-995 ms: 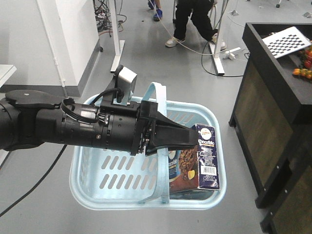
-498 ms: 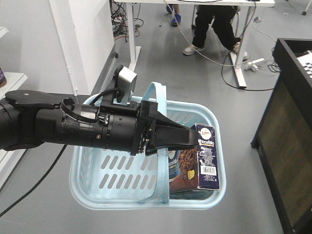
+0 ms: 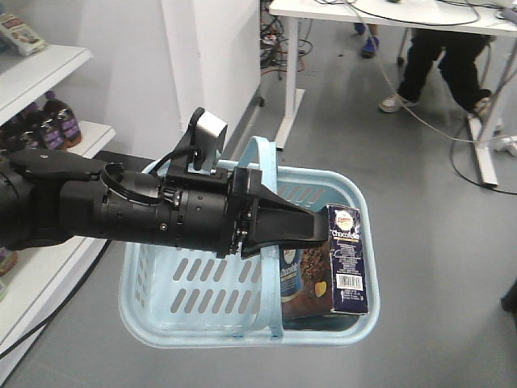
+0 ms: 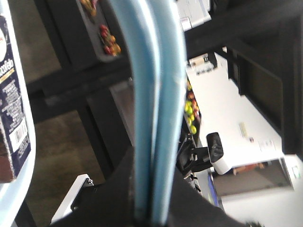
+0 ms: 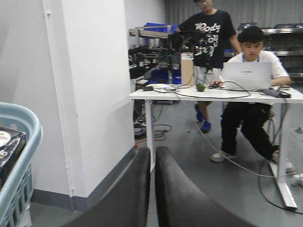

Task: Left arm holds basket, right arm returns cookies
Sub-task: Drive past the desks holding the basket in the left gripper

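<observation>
My left arm (image 3: 121, 210) reaches in from the left, thick and black. The left gripper (image 3: 299, 226) is shut on the arched handle (image 3: 262, 162) of the light blue basket (image 3: 178, 307), which hangs above the grey floor. The cookies (image 3: 343, 259), a dark navy box, stand upright in the basket's right end. In the left wrist view the handle (image 4: 158, 94) runs up from between the jaws of the left gripper (image 4: 151, 210), with the cookies (image 4: 12, 118) at the left edge. The right gripper (image 5: 152, 158) is shut on nothing, to the right of the basket rim (image 5: 23, 137) and the cookies (image 5: 8, 146).
A white shelf unit (image 3: 48, 81) with dark bottles (image 3: 52, 117) stands at the left. A white pillar (image 3: 214, 65) and a white desk (image 3: 388, 12) are behind, with a person's legs (image 3: 448, 61) and cables beneath. Two people are at the desk (image 5: 213, 93).
The surroundings slid to the right: the black cabinet left the view and the white shelf came in at the left. The arm, basket and cookies hold the same pose.
</observation>
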Controlling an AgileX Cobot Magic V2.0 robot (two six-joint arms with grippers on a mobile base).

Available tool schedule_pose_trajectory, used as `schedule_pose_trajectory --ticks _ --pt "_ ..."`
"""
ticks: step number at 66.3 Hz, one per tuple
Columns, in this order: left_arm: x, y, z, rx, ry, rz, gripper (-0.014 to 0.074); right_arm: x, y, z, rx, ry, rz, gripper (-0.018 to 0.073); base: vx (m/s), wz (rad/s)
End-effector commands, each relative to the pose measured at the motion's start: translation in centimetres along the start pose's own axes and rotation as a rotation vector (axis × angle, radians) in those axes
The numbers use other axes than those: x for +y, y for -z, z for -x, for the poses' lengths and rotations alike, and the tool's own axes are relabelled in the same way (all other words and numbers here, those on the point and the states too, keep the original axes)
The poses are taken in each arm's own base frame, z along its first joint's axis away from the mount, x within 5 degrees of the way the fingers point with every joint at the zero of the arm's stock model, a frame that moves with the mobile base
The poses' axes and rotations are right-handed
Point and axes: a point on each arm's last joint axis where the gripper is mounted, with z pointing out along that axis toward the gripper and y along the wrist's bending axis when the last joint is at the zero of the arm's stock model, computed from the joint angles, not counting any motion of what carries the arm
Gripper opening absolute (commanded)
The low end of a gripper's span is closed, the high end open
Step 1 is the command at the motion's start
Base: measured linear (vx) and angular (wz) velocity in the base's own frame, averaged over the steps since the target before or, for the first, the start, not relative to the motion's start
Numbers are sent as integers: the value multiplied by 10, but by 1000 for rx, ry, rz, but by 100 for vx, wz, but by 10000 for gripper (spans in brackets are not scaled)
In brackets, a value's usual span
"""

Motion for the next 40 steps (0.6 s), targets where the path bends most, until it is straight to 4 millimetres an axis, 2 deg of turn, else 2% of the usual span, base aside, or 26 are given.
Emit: schedule_pose_trajectory --ticks 1,40 --pt "-34 7 4 -54 -23 -149 -3 0 1 1 -70 10 4 -11 28 59" --pt "-34 7 4 -54 -23 -149 -3 0 1 1 -70 10 4 -11 24 71"
